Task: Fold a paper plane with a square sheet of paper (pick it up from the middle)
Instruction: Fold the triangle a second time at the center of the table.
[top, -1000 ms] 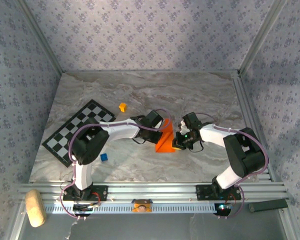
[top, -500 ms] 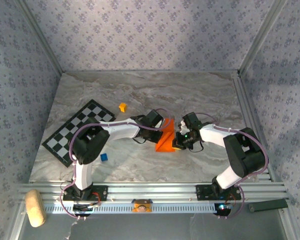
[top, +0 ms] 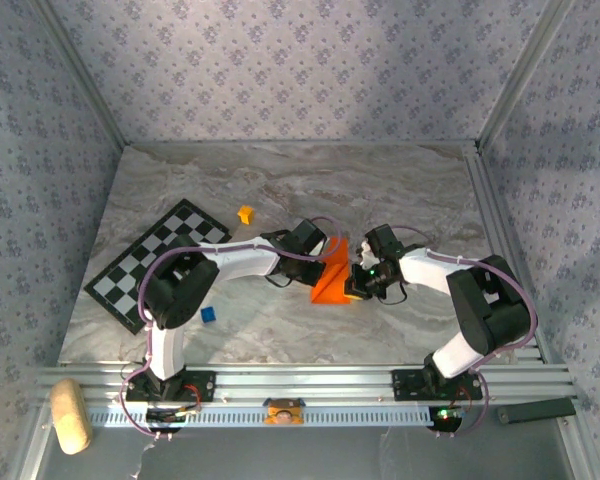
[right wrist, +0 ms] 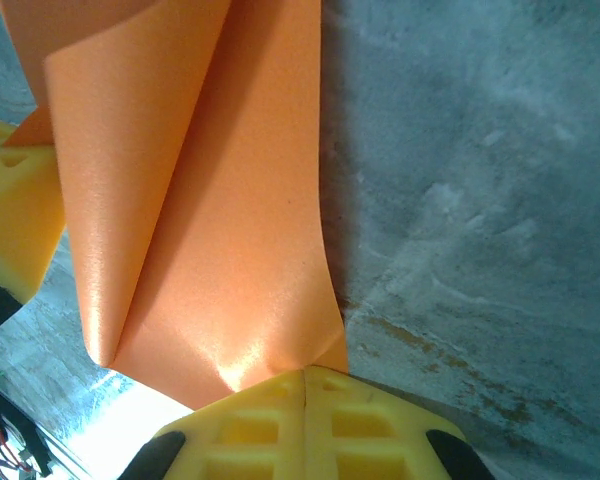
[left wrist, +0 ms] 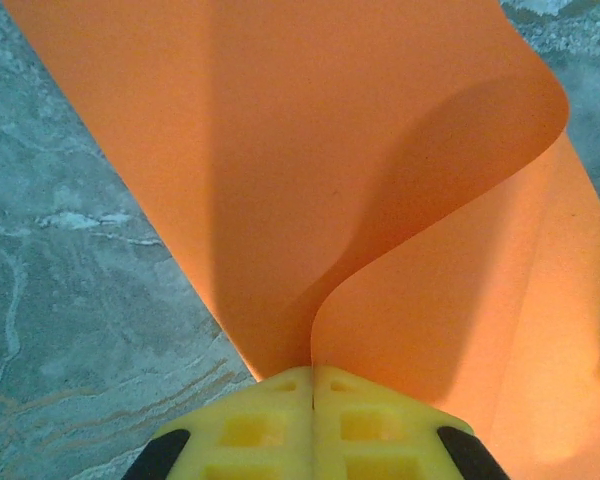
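Two grips: left pincer (left wrist: 312,382) and right pincer (right wrist: 305,380) each pinched tight on the square sheet of paper (top: 331,284) | sheet bowed at middle of bench (top: 400,190) | step: likely centre fold | next: match edges, flatten crease

The table (top: 400,190) has a grey marble-patterned top. A black-and-white checkered board (top: 160,262) lies flat on its left side, set at an angle. A small yellow-orange cube (top: 245,214) sits just beyond the board's far corner. A small blue cube (top: 208,314) sits near the board's near edge. The square sheet of paper (top: 332,280) stands mid-table; contact with the surface cannot be confirmed.
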Action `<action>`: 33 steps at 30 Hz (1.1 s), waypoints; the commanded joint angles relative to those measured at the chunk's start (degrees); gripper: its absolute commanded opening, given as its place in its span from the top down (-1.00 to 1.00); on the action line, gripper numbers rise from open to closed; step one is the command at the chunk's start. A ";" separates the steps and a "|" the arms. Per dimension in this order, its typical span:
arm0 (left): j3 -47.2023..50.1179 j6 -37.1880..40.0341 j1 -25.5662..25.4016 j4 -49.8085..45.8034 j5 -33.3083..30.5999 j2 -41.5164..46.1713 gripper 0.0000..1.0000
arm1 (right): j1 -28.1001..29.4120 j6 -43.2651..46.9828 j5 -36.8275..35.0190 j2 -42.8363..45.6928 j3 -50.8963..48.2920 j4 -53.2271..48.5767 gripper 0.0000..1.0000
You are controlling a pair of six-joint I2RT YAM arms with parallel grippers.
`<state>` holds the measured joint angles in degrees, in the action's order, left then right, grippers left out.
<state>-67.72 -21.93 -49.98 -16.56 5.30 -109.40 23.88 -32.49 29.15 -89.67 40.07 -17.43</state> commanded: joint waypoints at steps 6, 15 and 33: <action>0.20 -0.85 0.22 -0.69 1.16 2.29 0.91 | -0.06 -0.58 -0.39 3.45 0.67 -0.64 0.87; 0.30 -1.18 0.16 -0.32 1.70 1.99 0.91 | 0.46 -2.30 0.91 0.30 1.73 2.57 0.85; -1.87 1.27 0.18 -1.43 0.99 0.69 0.89 | 0.29 2.65 -4.89 -4.17 1.82 -3.00 0.93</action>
<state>-67.94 -21.96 -49.98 -16.75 6.17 -109.14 24.29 -31.40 28.08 -91.68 42.26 -16.73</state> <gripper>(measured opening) 0.058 0.052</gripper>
